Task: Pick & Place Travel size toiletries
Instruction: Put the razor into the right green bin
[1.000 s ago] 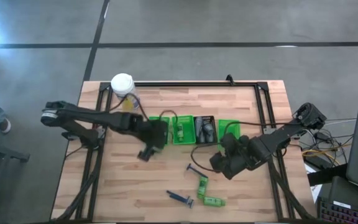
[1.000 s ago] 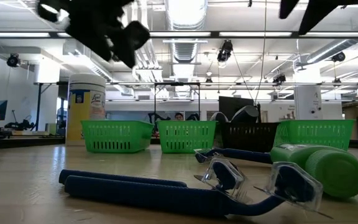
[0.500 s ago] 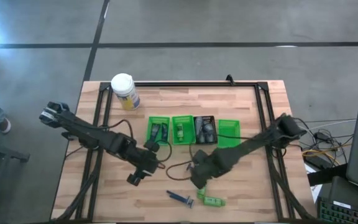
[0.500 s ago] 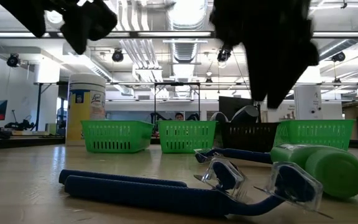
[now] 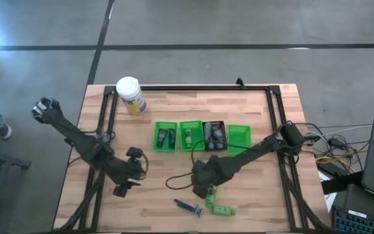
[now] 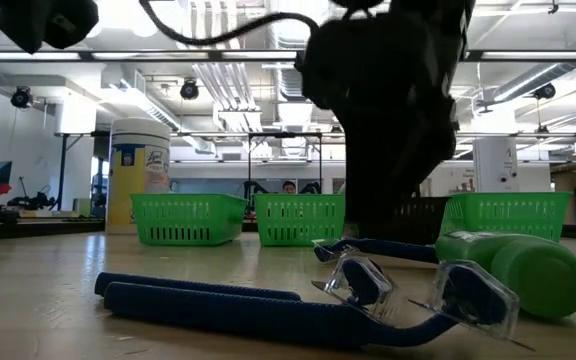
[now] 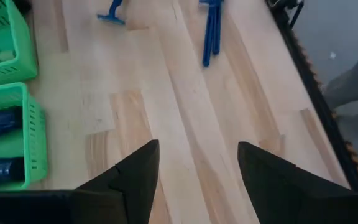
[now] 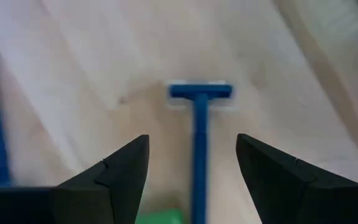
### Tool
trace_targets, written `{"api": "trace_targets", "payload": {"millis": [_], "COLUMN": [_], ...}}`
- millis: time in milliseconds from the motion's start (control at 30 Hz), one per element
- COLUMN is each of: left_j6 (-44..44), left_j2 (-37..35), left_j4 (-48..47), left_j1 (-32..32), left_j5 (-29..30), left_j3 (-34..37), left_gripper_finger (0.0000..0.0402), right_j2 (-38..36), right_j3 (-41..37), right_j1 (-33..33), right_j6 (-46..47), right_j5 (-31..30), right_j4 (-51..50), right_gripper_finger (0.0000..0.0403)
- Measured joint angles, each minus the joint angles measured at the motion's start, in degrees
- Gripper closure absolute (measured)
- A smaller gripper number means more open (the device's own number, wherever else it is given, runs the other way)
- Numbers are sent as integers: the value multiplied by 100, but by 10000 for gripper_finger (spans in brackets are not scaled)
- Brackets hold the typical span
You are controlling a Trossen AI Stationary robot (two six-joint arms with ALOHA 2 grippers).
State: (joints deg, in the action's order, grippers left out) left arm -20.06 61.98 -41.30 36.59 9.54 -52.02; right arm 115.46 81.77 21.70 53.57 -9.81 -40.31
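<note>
A blue razor [image 8: 199, 124] lies flat on the wooden table, head [image 8: 201, 91] away from me. My right gripper [image 8: 191, 140] hangs open just above it, a finger on each side of the handle, touching nothing. In the high view this gripper [image 5: 204, 183] hides the razor. Two small green bottles [image 5: 211, 194] [image 5: 221, 210] and a pair of blue razors [image 5: 188, 207] lie nearer the near edge. My left gripper [image 5: 121, 188] is open over bare wood at the near left, with nothing between its fingers [image 7: 135, 168].
Four small bins [image 5: 165, 135] [image 5: 189, 135] [image 5: 214, 135] [image 5: 239, 138] stand in a row mid-table, three of them green. Some hold toiletries. A white yellow-labelled canister [image 5: 128, 94] stands at the far left. A black frame [image 5: 274, 110] runs along the table's edges.
My left gripper has swung away from the leftmost bin toward the table's near left, rolling as it went, and stays open. My right gripper has gone left and down from beside the rightmost bin, coming low over the single razor.
</note>
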Motion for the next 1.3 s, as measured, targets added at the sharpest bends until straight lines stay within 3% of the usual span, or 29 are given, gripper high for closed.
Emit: {"api": "trace_targets", "payload": {"millis": [233,467,800,1000,1300], "left_j6": [-256,-30,307,357,709], "left_j2": [-740,-1152,-1469,-1665,-1757], "left_j4": [6,-38,-419,-680,-721], "left_j1": [12,1,3,3,3], "left_j5": [299,622,645,645,912], "left_j3": [215,332,339,342,344], "left_gripper_finger": [180,180,180,180,180], "right_j2": [-2,-34,-48,-76,-869], "right_j3": [-438,-762,-1119,-833,-8], "right_j1": [-51,-141,-165,-272,-272], "right_j6": [-40,15,-364,-5,691], "right_j5": [346,251,175,230,-406], "right_j4": [293,755,1052,731,-586], "right_gripper_finger": [183,192,292,373,377]}}
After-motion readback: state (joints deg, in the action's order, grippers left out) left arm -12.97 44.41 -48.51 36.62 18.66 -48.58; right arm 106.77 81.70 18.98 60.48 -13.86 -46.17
